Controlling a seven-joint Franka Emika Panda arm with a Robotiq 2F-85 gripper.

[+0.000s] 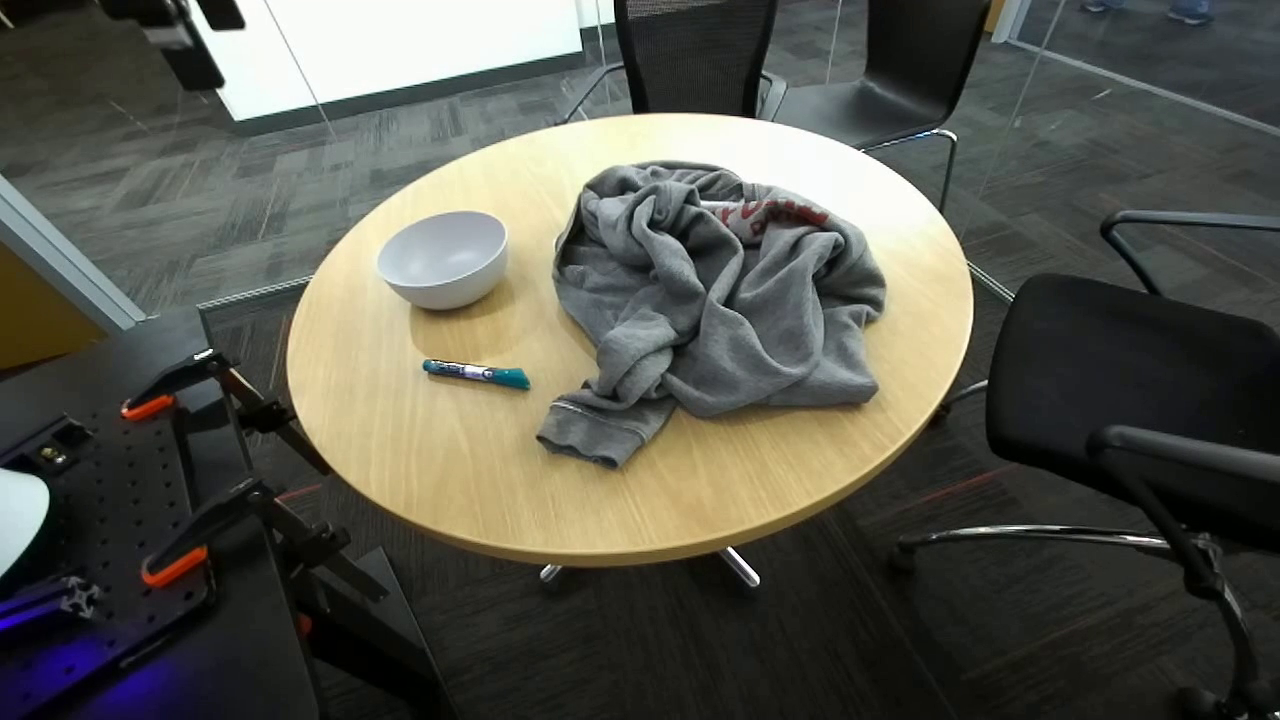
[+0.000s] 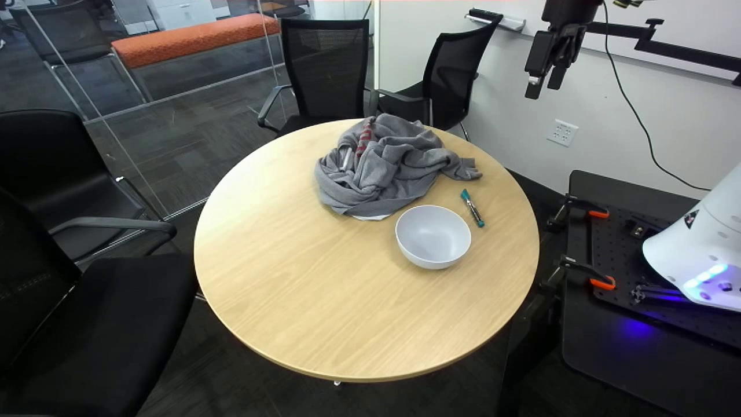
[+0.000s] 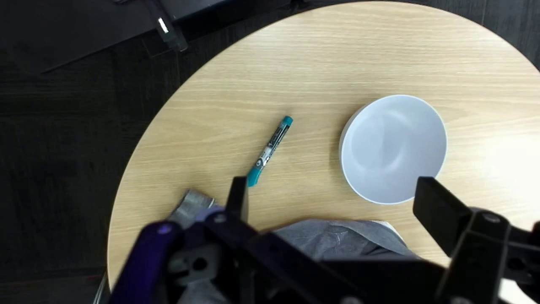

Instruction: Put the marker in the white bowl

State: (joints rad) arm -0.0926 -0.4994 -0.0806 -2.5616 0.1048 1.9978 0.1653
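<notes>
The marker, teal-capped with a dark and white barrel, lies flat on the round wooden table in both exterior views [image 1: 476, 373] [image 2: 473, 208] and in the wrist view [image 3: 268, 150]. The white bowl, pale and upright, stands beside it, apart from it, in both exterior views [image 1: 443, 258] [image 2: 433, 236] and in the wrist view [image 3: 392, 147]. The bowl looks empty. My gripper [image 3: 332, 181] is open with nothing between its fingers. It hangs high above table height in both exterior views [image 1: 208, 42] [image 2: 544, 84]. In the wrist view the left finger overlaps the marker's tip.
A crumpled grey sweatshirt [image 1: 720, 290] [image 2: 388, 168] lies on the table [image 2: 324, 301] near the marker and bowl; one sleeve points towards the table edge. A black bench [image 2: 631, 347] with orange-tipped clamps [image 1: 175, 567] carries the robot base. Black chairs [image 1: 1130, 370] surround the table.
</notes>
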